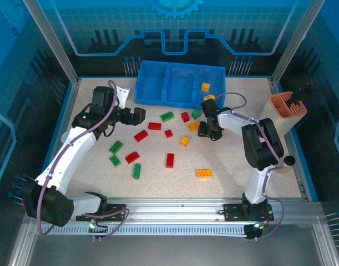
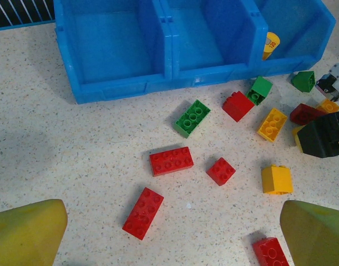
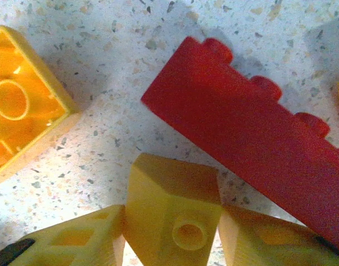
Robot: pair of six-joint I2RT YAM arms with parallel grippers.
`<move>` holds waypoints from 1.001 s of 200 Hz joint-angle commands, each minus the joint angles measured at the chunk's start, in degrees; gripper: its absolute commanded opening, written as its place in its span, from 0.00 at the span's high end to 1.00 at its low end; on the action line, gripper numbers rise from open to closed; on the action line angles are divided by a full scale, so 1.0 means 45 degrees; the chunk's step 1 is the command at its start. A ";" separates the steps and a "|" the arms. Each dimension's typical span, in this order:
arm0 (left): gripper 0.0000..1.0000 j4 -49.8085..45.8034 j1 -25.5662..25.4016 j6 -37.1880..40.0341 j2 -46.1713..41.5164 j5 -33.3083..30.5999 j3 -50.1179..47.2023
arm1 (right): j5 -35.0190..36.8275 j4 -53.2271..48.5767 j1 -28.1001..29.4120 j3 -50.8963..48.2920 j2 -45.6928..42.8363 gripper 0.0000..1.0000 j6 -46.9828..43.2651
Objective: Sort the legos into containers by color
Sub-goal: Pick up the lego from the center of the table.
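Yellow lego (image 3: 173,194) is between the fingers of the right claw (image 3: 172,241), just in front of the right half of the blue tray (image 1: 158,101). One tray, three compartments, with two yellow pieces (image 1: 205,87) in the rightmost. Two claws; the left claw (image 2: 172,235) gapes wide and empty before the tray's left end. Seven red legos (image 1: 154,126) and six green legos (image 1: 167,116) lie scattered before the tray on a speckled white table (image 1: 230,160), inside blue walls

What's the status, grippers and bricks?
Left gripper open, over loose bricks. Right gripper closing on yellow brick. Long red brick lies close beside it.
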 commanded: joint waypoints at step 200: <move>0.01 -0.0101 -0.0100 0.0332 0.0167 -0.0219 -0.0049 | 0.2530 -0.0521 -0.0714 0.6415 0.1493 0.70 -0.4041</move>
